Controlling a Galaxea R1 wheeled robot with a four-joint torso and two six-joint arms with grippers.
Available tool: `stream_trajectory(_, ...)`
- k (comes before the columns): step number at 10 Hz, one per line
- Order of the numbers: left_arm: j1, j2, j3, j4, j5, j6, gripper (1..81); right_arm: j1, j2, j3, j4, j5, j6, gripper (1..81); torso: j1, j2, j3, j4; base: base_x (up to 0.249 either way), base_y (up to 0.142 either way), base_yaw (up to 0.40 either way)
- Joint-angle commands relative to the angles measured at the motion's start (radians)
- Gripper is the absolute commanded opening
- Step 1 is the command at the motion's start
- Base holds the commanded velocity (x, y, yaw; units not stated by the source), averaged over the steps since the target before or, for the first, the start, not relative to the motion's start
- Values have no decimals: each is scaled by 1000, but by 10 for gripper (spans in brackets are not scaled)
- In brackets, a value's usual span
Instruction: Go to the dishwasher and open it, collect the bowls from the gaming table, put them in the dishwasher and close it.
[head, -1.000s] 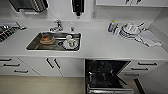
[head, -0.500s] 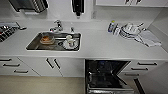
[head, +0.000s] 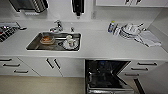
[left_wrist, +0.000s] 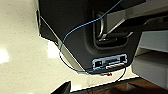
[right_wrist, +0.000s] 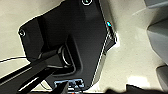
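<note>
nothing has moved since the earlier head views: the white countertop (head: 105, 47), the sink and the opened appliance sit in the same places, which suggests the robot is halted facing the kitchen run.

the under-counter dishwasher with a dark racked interior (head: 106, 75) stands open below the countertop, its door folded down toward the robot so the lower rack is exposed. judged from this, the opening step is done and the machine is left ready to receive crockery. no blue bowl can be made out in its racks; the interior is too dark to be sure.

the rectangular stainless-steel sink (head: 53, 41) lies to the left of the dishwasher, beneath a chrome tap (head: 58, 25). it holds a brownish dish (head: 46, 39) and a white cup on a saucer (head: 70, 43), presumably parked there for washing. a stack of white plates (head: 130, 30) and a folded grey cloth (head: 149, 38) rest at the right end of the countertop, beside small bottles (head: 112, 27).

the gaming table and the bowls lie somewhere outside this scene, so collection is judged to be pending.

both wrist views look down past the robot's dark base onto the pale speckled floor (left_wrist: 20, 50), consistent with arms hanging at the sides. whether either set of jaws is released or clenched cannot be told.
</note>
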Motion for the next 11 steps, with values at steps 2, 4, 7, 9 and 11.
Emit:
stream_trajectory(2, 22, -7, -11, -48, 64, -3, 811, -66, 79, -118, -14, -14, -11, 811, 0, 0, 0, 0, 0, 0, 0)
stream_trajectory(4, 22, -11, -11, -54, 64, -3, 811, -79, 159, -196, -17, -15, -11, 811, 0, 0, 0, 0, 0, 0, 0)
stream_trajectory(7, 20, -13, -11, -47, 59, -3, 811, -86, 228, -273, -25, -17, -12, 811, 0, 0, 1, 0, 0, 0, 0)
stream_trajectory(9, 20, -10, -8, -42, 38, 1, 811, -92, 266, -305, -26, -23, -15, 811, 67, -107, 1, 0, 0, 0, 0)
stream_trajectory(11, 15, -7, -11, -44, 38, 0, 811, -94, 283, -325, -28, -25, -15, 811, 99, -159, 1, 0, 0, 0, 0)
